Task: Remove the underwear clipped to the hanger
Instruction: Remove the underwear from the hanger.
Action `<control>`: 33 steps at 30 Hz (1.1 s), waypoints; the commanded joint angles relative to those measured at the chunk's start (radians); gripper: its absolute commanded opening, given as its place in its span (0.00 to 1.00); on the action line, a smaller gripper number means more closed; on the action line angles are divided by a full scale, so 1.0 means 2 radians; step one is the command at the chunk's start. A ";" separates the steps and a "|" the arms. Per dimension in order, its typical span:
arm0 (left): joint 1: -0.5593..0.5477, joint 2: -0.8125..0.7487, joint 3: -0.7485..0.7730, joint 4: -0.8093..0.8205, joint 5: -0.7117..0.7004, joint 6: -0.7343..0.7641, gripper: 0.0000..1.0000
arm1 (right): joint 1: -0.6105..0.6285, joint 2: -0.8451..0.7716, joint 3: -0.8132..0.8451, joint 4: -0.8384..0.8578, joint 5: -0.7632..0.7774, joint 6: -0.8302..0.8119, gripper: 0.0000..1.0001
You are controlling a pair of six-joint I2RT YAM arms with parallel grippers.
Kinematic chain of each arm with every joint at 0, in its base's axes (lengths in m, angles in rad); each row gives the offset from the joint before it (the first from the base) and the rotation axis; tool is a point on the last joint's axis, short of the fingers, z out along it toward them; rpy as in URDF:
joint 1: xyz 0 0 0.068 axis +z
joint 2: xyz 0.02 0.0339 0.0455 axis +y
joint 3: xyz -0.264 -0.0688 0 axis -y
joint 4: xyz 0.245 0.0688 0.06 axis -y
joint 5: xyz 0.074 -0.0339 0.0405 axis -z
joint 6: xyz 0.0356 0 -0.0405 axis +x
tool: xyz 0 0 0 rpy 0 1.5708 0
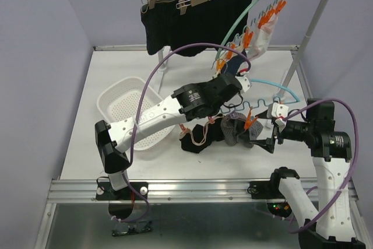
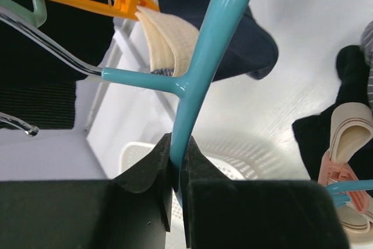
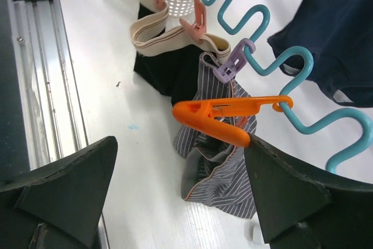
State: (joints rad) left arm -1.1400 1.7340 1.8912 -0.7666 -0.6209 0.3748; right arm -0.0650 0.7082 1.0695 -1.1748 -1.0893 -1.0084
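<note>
My left gripper (image 2: 178,164) is shut on a bar of the teal clip hanger (image 2: 210,45); it also shows in the top view (image 1: 238,84). A navy piece (image 2: 247,45) and a cream waistband in an orange clip (image 2: 116,1) hang by it. My right gripper (image 3: 180,202) is open above the grey-striped underwear (image 3: 227,173), which hangs from a purple clip (image 3: 233,62). Its right finger (image 3: 291,196) touches an orange clip (image 3: 227,115) on the wavy teal bar (image 3: 280,62). A black piece with a beige waistband (image 3: 169,68) hangs from pink clips. Two black shorts (image 1: 192,21) hang on the rail.
A white basket (image 1: 116,100) sits on the table left of the left arm. A white-pink piece (image 1: 262,36) hangs from a mint hanger (image 1: 245,13) on the rail. The rail's stand (image 1: 303,45) rises at the back right. The table's metal front edge (image 3: 35,86) is close.
</note>
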 commanded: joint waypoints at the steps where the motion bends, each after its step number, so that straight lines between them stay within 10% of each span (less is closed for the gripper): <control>1: -0.017 -0.024 -0.003 0.034 -0.117 0.053 0.00 | 0.002 -0.010 0.008 -0.058 -0.042 -0.060 0.94; 13: -0.035 0.046 0.097 -0.016 -0.197 0.029 0.00 | 0.003 -0.016 -0.039 -0.054 -0.057 -0.053 0.95; 33: -0.031 0.102 0.201 -0.062 -0.196 -0.062 0.00 | 0.002 -0.040 -0.050 0.123 0.039 0.241 0.98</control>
State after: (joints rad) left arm -1.2171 1.9450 2.2021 -0.9104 -0.9619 0.3519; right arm -0.0650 0.6140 0.9707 -1.0107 -1.0573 -0.6628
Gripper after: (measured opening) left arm 0.167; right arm 0.984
